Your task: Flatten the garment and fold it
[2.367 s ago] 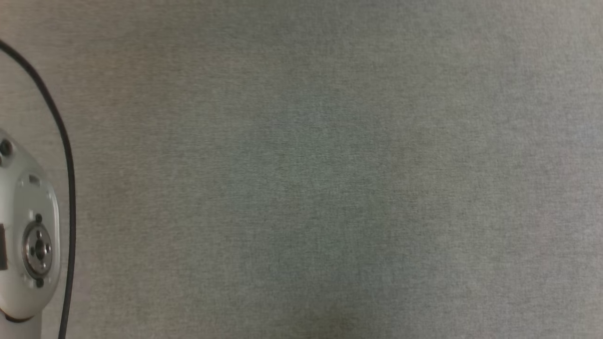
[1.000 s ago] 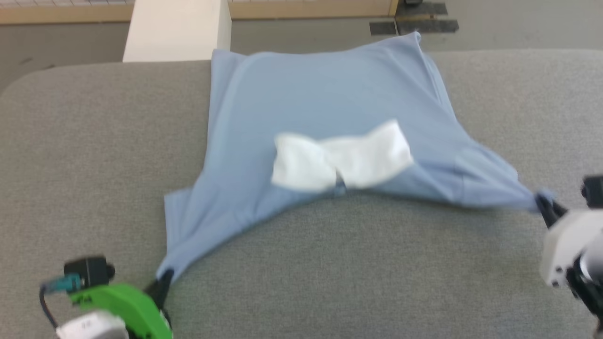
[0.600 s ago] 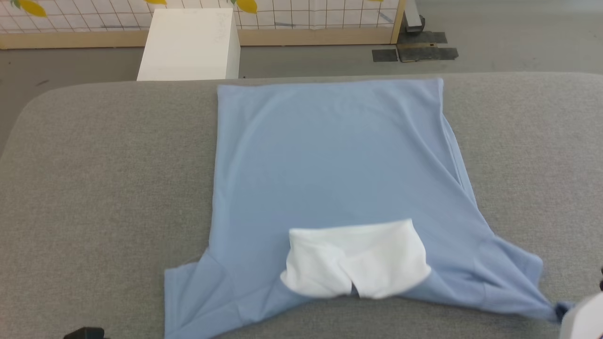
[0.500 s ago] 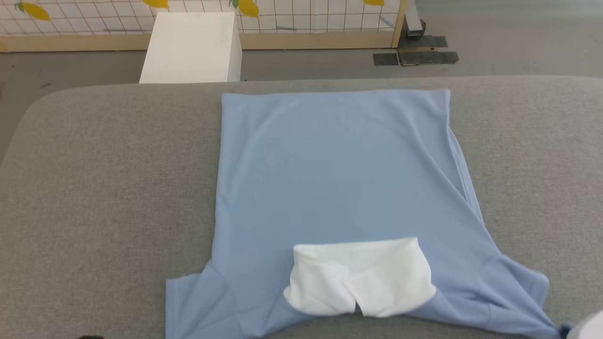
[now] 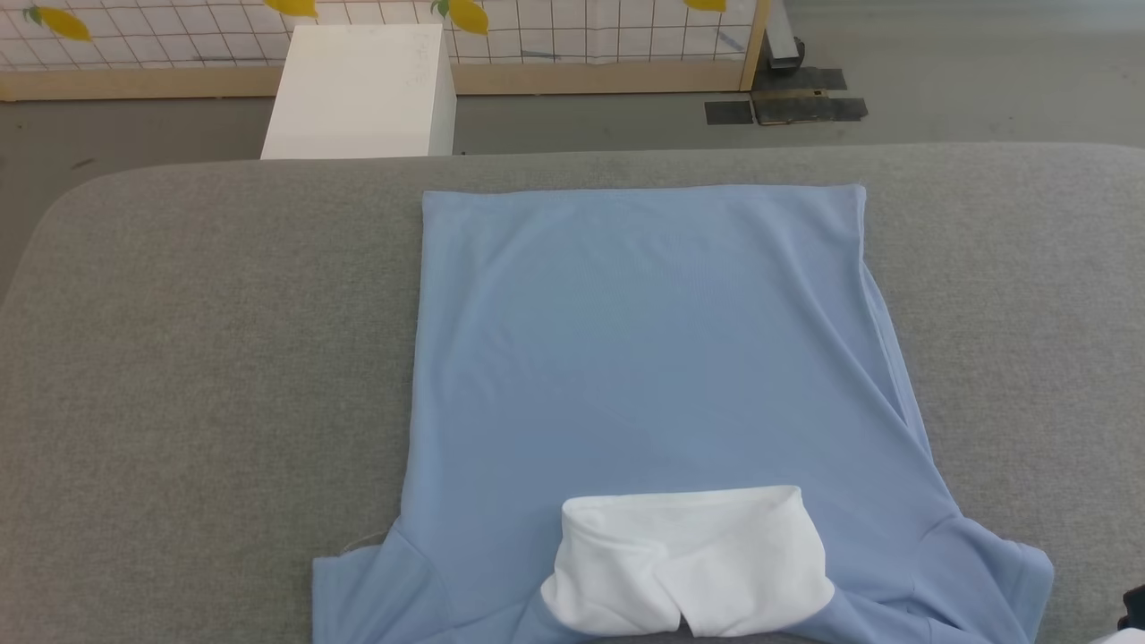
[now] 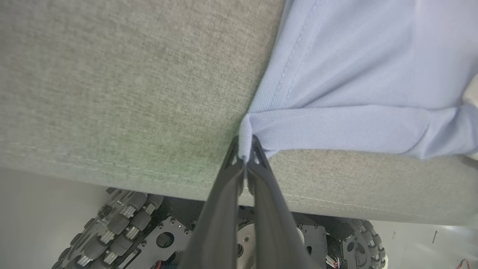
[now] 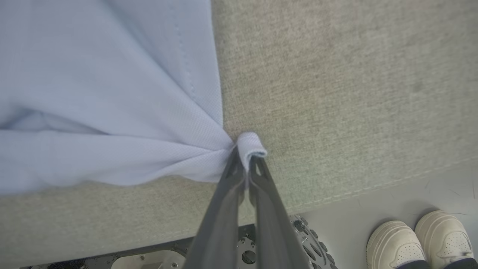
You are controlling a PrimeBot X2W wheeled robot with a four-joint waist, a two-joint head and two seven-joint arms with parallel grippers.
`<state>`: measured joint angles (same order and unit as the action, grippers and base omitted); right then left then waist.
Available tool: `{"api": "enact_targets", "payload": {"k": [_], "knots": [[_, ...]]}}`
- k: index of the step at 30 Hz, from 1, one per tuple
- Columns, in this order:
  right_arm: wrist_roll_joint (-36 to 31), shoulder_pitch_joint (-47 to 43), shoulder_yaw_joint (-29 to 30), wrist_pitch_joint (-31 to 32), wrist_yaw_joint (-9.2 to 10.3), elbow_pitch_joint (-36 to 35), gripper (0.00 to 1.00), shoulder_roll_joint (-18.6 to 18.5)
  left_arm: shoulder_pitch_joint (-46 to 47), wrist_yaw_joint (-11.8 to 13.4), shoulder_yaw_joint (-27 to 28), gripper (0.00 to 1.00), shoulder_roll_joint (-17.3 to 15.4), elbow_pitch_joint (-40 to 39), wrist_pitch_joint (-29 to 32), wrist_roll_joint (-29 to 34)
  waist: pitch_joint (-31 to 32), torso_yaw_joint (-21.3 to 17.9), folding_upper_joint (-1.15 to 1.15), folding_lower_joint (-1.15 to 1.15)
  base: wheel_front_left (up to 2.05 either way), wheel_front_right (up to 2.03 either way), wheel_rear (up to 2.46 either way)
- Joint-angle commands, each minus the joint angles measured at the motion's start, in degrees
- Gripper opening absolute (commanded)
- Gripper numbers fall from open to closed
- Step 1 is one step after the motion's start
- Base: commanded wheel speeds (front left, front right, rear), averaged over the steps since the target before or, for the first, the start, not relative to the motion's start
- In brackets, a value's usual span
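The garment (image 5: 653, 358), a light blue polo shirt, lies spread flat on the grey padded table (image 5: 206, 340). Its hem is at the far side and its white collar (image 5: 689, 563) faces me at the near edge. In the left wrist view my left gripper (image 6: 245, 147) is shut on a corner of a garment (image 6: 354, 74) sleeve, right at the table's near edge. My right gripper (image 7: 248, 157) is shut on the other garment (image 7: 104, 93) sleeve corner, which curls over its fingertips. Both sleeves are drawn out to the sides.
A white box (image 5: 362, 89) stands on the floor beyond the table, before a wire grid fence (image 5: 572, 36) on a wooden frame. A person's white shoes (image 7: 418, 239) stand on the floor by the table's near edge. My wheeled base (image 6: 123, 224) sits under that edge.
The head camera has shifted. The garment, earlier lifted and stretched between my grippers, now lies flat and smooth on the table. Both grippers stay shut on the sleeve corners.
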<state>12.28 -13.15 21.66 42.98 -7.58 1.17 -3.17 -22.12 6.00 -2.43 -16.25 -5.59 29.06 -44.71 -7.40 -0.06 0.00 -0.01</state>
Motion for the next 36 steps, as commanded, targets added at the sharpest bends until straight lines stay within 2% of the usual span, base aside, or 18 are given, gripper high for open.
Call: {"api": "enact_targets", "payload": {"k": [1,6,8,9,10,16,20,24,28,32,36], "knots": [[0.7,0.97,-0.97,-0.52,0.09,1.94,0.0,0.28,0.92,-0.59,-0.43,0.0,0.09,0.8,-0.4,0.35,-0.08,0.1,0.0,0.01,0.0,0.0,0.0],[1.37,1.92,-1.49,-1.12,0.09,3.58,0.0,0.28,1.78,-1.25,-0.61,0.0,-0.01,0.58,-1.22,0.51,-0.12,0.59,0.0,0.01,0.0,0.0,0.0],[1.51,1.98,-1.29,-0.97,0.09,3.01,0.45,0.28,1.87,-1.41,-0.7,0.0,-0.14,0.4,-1.4,0.65,-0.06,0.82,0.0,0.01,0.0,0.0,0.0],[1.45,2.04,-1.11,-1.15,0.09,2.12,0.91,0.28,1.91,-1.45,-0.76,0.0,-0.28,0.29,-1.56,0.88,-0.02,0.96,0.0,0.01,0.0,0.0,0.0],[1.3,2.09,-0.91,-1.38,0.09,1.27,1.0,0.28,1.95,-1.47,-0.92,0.0,-0.51,0.22,-1.61,1.25,0.01,1.07,0.0,0.01,0.0,0.0,0.0],[1.2,5.72,-0.14,-7.22,0.09,-5.2,1.0,0.27,2.69,-1.72,-1.75,0.0,-0.96,-0.43,-1.73,2.14,-0.42,1.89,0.0,0.01,0.0,0.0,0.0],[0.46,12.19,-1.67,-17.5,0.09,-5.95,1.0,-1.65,4.01,-2.02,-2.45,0.0,-1.37,-0.64,-1.67,2.86,-1.53,2.63,0.0,0.01,0.0,0.0,0.0],[0.73,21.21,-3.25,-27.87,0.09,-0.34,1.0,-3.78,5.91,-2.51,-3.36,0.0,-1.39,-0.7,-1.71,3.37,-3.45,3.9,0.0,0.01,0.0,0.0,0.0],[1.06,30.05,-5.11,-34.71,0.09,6.48,1.0,-6.26,7.52,-3.1,-4.14,0.0,-1.1,-0.84,-2.15,3.64,-5.64,5.41,0.0,0.01,0.0,0.0,0.0],[0.87,38.22,-6.67,-36.91,0.09,13.96,1.0,-9.31,8.99,-3.56,-4.81,0.0,-0.77,-0.88,-2.6,3.85,-8.08,7.3,0.0,0.01,0.0,0.0,0.0],[0.25,45.82,-7.96,-35.37,0.09,20.46,1.0,-11.94,10.4,-3.93,-5.25,0.0,-0.58,-0.88,-3.06,4.09,-11.02,8.84,0.0,0.01,0.0,0.0,0.0]]}}
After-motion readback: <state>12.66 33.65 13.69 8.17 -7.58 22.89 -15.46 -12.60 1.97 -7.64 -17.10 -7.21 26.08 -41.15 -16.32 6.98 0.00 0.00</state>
